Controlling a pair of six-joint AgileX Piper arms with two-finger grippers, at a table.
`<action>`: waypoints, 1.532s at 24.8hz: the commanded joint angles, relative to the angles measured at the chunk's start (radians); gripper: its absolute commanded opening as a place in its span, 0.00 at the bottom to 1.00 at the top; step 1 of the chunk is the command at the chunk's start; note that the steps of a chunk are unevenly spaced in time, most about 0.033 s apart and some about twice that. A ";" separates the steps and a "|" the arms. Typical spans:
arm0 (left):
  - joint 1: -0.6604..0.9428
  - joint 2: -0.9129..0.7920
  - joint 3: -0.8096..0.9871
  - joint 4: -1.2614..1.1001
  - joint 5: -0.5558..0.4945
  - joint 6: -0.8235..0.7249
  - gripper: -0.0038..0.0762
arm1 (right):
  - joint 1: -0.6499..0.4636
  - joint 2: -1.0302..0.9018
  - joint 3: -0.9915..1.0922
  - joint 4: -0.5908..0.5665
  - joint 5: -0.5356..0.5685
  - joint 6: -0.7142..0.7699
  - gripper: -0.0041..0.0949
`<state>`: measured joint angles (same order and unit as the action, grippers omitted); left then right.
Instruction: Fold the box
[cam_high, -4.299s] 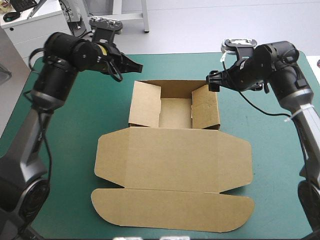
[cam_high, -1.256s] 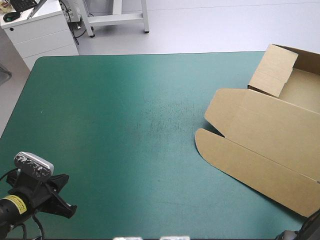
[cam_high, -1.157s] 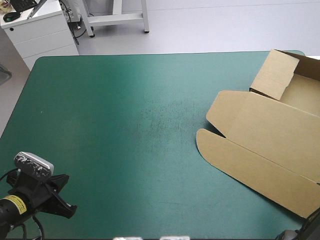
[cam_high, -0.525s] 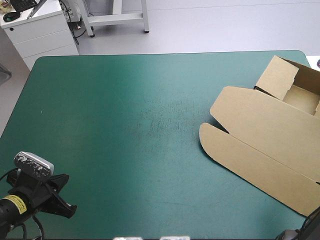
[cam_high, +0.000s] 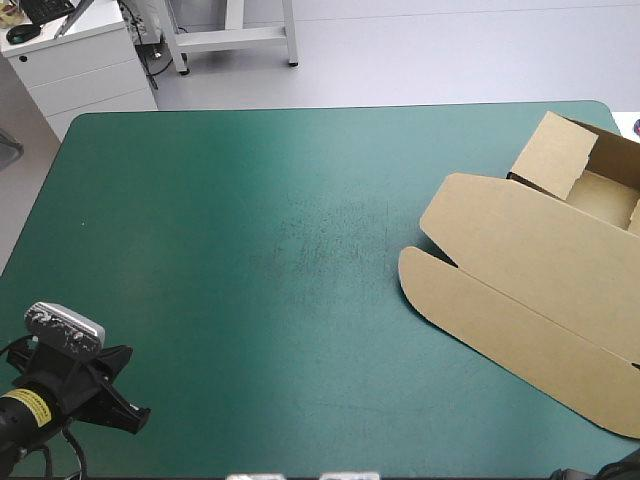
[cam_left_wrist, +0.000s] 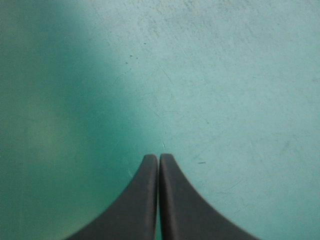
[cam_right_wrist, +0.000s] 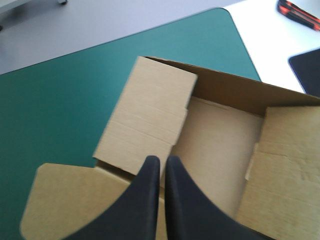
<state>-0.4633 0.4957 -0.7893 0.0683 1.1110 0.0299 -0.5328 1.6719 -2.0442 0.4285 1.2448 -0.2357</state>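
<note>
Box (cam_high: 520, 290) lies on the right side of the teal-green cover (cam_high: 200, 200), turned askew, and runs past the right edge of the high view. Nearest, at the table's near left corner, the left gripper (cam_left_wrist: 159, 159) hangs over scuffed cover, well apart from the box. Its black fingers (cam_left_wrist: 135, 205) are pressed together into one pointed arch. At the near right corner only a dark bit of the right arm (cam_high: 615, 468) shows in the high view. The right gripper (cam_right_wrist: 161, 161) points along the box from the lid's side. Its fingers all but meet, with a thin slit between them, and brown board shows behind the slit; I cannot tell whether they touch the board. Of the box, the long flap (cam_high: 500, 340) with rounded ends is nearest, flat on the cover. Next comes the lid (cam_high: 530, 250), also flat, its corners rounded. Farthest, near the table's far right corner, stands the tray (cam_high: 605, 195), open, with its walls raised. On its left a folded panel slopes inward, just ahead of the right gripper's tips. Faint scuffs (cam_high: 320, 240) mark the middle of the cover, left of the box.
</note>
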 joint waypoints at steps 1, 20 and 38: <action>-0.006 0.007 -0.027 0.002 -0.050 -0.003 0.04 | 0.094 -0.108 -0.031 0.032 0.009 -0.027 0.04; -0.006 -0.205 0.108 -0.076 -0.285 -0.003 0.04 | 0.686 -0.768 0.899 -0.180 -0.480 -0.141 0.04; -0.006 -0.417 0.293 -0.103 -0.366 0.020 0.04 | 0.686 -1.361 1.543 -0.184 -0.704 -0.046 0.04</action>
<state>-0.4633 0.0766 -0.4750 -0.0239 0.8223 0.0336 0.1513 0.3713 -0.5235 0.2431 0.6437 -0.2863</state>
